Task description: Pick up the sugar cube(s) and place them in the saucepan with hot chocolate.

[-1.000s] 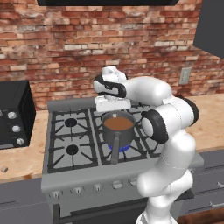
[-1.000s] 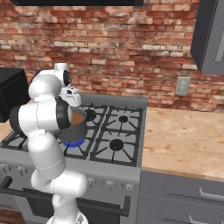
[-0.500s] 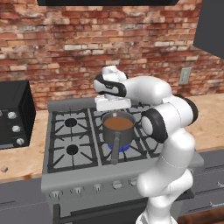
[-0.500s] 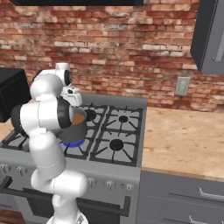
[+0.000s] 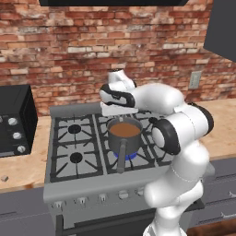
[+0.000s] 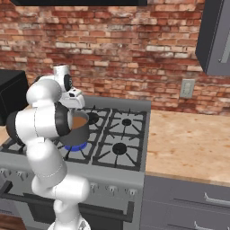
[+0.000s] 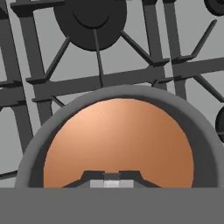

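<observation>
The dark grey saucepan with brown hot chocolate stands on the stove's front middle burner, its long handle pointing toward the stove front. My gripper hangs just above the pan's far rim, pointing down over the liquid. In the hand view its fingertips are shut on a tiny pale sugar cube above the brown surface. From the right base view the gripper sits over the saucepan, partly behind my arm. Another sugar cube lies on the counter left of the stove.
A black microwave stands on the left counter. The stove has open burner grates left of and behind the pan, and knobs along its front. Bare wooden counter stretches to the right. A brick wall runs behind.
</observation>
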Controlling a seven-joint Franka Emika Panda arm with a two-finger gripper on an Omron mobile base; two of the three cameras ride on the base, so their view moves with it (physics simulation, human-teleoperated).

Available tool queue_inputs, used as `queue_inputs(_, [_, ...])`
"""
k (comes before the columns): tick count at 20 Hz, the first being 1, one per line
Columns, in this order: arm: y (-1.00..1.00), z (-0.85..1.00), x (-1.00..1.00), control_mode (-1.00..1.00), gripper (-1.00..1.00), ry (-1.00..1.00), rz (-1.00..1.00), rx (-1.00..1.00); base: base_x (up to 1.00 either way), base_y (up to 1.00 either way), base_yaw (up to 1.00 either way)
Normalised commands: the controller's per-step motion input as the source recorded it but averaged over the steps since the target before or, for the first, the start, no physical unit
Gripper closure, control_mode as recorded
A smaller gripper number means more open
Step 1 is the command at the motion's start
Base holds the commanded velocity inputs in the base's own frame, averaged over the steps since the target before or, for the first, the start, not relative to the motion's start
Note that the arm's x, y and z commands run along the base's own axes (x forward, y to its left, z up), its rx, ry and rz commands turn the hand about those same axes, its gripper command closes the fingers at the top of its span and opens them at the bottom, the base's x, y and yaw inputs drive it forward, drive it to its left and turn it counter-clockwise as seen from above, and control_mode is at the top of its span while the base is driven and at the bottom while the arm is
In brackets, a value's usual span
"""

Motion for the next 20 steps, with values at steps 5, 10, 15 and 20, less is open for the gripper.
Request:
queue_inputs(5, [0.00,-0.02,-0.07,-1.00,1.00,-0.16,0.03,0.00,0.00,0.00,0.00])
queue_inputs(10, [0.00,-0.04,-0.06,-1.00,1.00,0.00,0.00,0.00,0.00,0.00,0.00])
queue_inputs(15, [0.00,-0.05,0.00,-1.00,1.00,0.00,0.00,0.00,0.00,0.00,0.00])
queue_inputs(20, [0.00,0.00,0.00,-1.00,1.00,0.00,0.00,0.00,0.00,0.00,0.00])
